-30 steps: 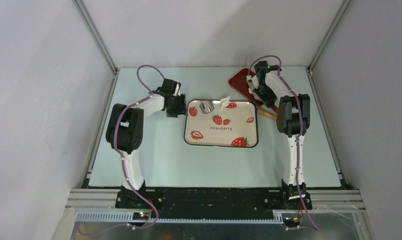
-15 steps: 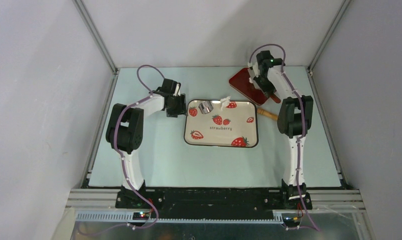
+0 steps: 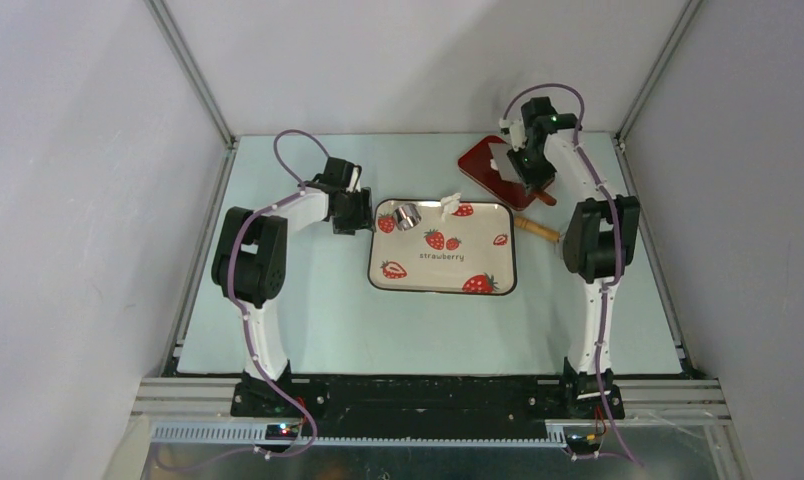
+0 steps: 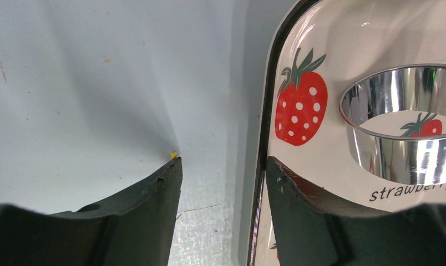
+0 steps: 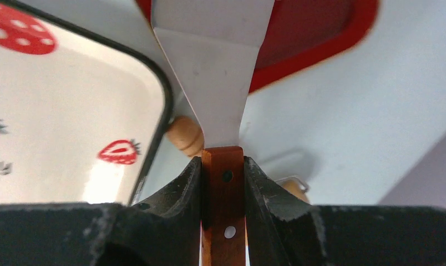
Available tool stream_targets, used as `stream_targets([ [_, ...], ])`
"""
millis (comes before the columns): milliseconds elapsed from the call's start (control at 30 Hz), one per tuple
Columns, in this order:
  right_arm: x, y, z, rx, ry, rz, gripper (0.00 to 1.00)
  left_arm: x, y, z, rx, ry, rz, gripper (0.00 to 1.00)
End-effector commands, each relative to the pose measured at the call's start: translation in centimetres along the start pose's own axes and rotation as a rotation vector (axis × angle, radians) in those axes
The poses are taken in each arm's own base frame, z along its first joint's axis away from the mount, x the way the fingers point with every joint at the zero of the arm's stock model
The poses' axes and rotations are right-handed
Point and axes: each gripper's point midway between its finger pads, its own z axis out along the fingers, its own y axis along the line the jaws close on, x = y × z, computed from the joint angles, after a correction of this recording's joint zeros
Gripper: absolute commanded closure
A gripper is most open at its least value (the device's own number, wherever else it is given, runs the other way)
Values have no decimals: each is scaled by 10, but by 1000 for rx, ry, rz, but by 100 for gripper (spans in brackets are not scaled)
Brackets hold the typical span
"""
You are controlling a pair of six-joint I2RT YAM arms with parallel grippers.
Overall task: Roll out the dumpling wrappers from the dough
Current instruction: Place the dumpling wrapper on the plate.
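A small white piece of dough (image 3: 450, 205) lies at the far edge of the strawberry-print tray (image 3: 478, 255). The dumpling wrappers are out of view. My right gripper (image 3: 528, 172) (image 5: 223, 160) is shut on the brown wooden handle of a spatula (image 5: 215, 83). It holds the pale flat blade (image 3: 501, 158) above the red tray (image 3: 478, 165) at the back right. My left gripper (image 3: 350, 212) (image 4: 223, 163) stands open astride the strawberry tray's left rim (image 4: 265, 111). One finger is over the table and the other over the tray, and nothing is held.
A shiny round metal cup (image 3: 410, 215) (image 4: 398, 160) stands in the strawberry tray's far left corner. A wooden rolling pin (image 3: 535, 228) (image 5: 185, 137) lies on the table between the two trays. Grey walls close in both sides and the back.
My right arm has lifted and drawn back toward the far wall, carrying the spatula over the red tray. The left arm has not moved, but the shiny round metal thing in the strawberry tray has shifted slightly to the left.
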Motion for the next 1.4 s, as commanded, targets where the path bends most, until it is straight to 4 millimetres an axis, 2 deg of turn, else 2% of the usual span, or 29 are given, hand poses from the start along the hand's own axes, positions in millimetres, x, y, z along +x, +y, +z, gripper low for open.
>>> stream_targets([
  [0, -22, 3, -29, -161, -105, 142, 100, 5, 16, -6, -47, 19, 9, 37],
  [67, -18, -5, -28, -132, -104, 166, 100, 6, 16, -7, -46, 19, 8, 37],
  [100, -12, -16, -14, 20, -76, 91, 100, 5, 17, -6, -47, 18, 8, 37],
  [133, -14, -15, -23, 87, -95, 34, 100, 5, 17, -6, -48, 18, 7, 37],
  [267, -1, 9, -16, 13, -69, 8, 100, 7, 17, -4, -46, 26, 6, 37],
  [300, -2, 11, -18, -7, -60, 31, 100, 7, 16, -4, -45, 26, 6, 37],
  [367, -3, -1, -16, 88, -56, -8, 100, 7, 16, -5, -46, 24, 6, 37],
  [400, 6, 1, -10, 125, -26, -46, 100, 6, 16, -6, -46, 22, 7, 37],
  [433, -3, -6, -13, 178, -67, -64, 100, 6, 17, -7, -48, 19, 8, 37],
  [467, 6, -6, -9, 236, -31, -107, 100, 5, 17, -7, -48, 16, 9, 37],
  [500, -3, -10, -13, 280, -70, -158, 100, 5, 17, -8, -48, 16, 9, 37],
  [533, 5, -4, -8, 307, -49, -200, 100, 5, 17, -7, -49, 16, 7, 37],
  [567, -2, -6, -13, 329, -81, -240, 100, 5, 17, -7, -48, 17, 7, 37],
  [633, -5, -1, -14, 362, -92, -306, 100, 7, 17, -5, -46, 26, 5, 37],
  [700, -5, -6, -15, 424, -91, -363, 100, 7, 17, -4, -45, 28, 4, 37],
  [833, -11, -5, -20, 420, -124, -385, 100, 6, 17, -6, -47, 20, 7, 37],
  [1033, -21, 2, -39, 380, -186, -412, 100, 7, 17, -5, -47, 25, 6, 37],
  [1133, -18, 2, -39, 385, -178, -431, 100, 7, 18, -5, -47, 25, 5, 37],
  [1267, -18, -12, -34, 465, -154, -429, 100, 8, 18, -4, -47, 29, 3, 37],
  [1367, -18, -12, -30, 481, -153, -446, 100, 8, 17, -4, -47, 28, 6, 37],
])
